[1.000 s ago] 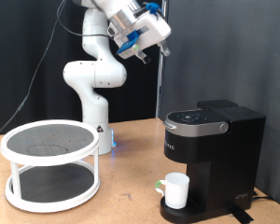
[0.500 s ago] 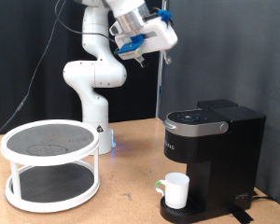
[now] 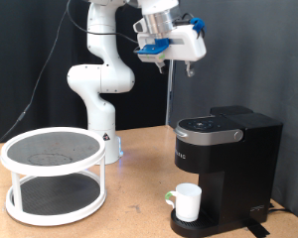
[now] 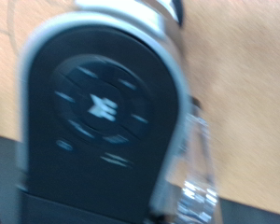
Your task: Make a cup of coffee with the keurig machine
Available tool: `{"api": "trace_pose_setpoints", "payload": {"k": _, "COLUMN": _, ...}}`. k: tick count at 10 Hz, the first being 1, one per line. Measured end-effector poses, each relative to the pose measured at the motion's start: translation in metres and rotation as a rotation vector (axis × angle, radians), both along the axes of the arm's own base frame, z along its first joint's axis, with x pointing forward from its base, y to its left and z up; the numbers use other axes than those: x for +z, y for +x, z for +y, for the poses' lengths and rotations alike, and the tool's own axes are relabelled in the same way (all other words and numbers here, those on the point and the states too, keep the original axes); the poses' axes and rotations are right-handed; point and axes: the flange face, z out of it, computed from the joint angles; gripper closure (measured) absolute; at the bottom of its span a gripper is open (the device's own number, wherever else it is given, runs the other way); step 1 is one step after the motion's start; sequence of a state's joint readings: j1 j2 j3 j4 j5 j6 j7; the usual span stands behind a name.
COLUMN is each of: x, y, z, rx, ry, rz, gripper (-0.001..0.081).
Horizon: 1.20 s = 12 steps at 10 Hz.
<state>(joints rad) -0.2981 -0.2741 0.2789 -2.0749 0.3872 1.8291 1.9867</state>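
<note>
At the exterior view's left a white two-tier round rack [image 3: 52,177] with dark mesh shelves stands on the wooden table [image 3: 139,203]. Behind it rises the white robot arm [image 3: 101,79], its base near the rack's far edge. The arm reaches up and toward the exterior view's right, carrying the gripper [image 3: 192,67] high in the air — well above the keurig machine [image 3: 226,169] and touching nothing. Its fingers are spread apart, so the jaws are open; nothing shows between them.

The keurig machine sits at the exterior view's right on the table, lid down, its silver-trimmed top panel facing up. The cup [image 3: 187,202] stands upright on the drip tray at the machine's base, under the spout, handle toward the exterior view's left.

The wrist view is blurred — it shows the machine's dark top panel [image 4: 98,107] with its round button cluster, silver trim along one edge, and wood tabletop [image 4: 243,84] beyond.
</note>
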Motion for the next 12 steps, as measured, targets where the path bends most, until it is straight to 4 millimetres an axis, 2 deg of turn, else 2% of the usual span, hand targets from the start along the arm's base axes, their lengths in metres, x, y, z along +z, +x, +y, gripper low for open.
{"api": "trace_pose_setpoints", "payload": {"k": 3, "x": 0.002, "y": 0.032, "z": 0.009, "rx": -0.014, "ry": -0.053, "rz": -0.05, "gripper": 0.0072}}
{"api": "trace_pose_setpoints", "payload": {"k": 5, "x": -0.001, "y": 0.047, "z": 0.014, "rx": -0.003, "ry": -0.056, "rz": -0.061, "gripper": 0.0072}}
{"api": "trace_pose_setpoints", "payload": {"k": 9, "x": -0.011, "y": 0.056, "z": 0.032, "rx": 0.029, "ry": -0.053, "rz": -0.071, "gripper": 0.0072}}
{"api": "trace_pose_setpoints", "payload": {"k": 12, "x": -0.028, "y": 0.054, "z": 0.04, "rx": 0.054, "ry": -0.077, "rz": -0.058, "gripper": 0.0072}}
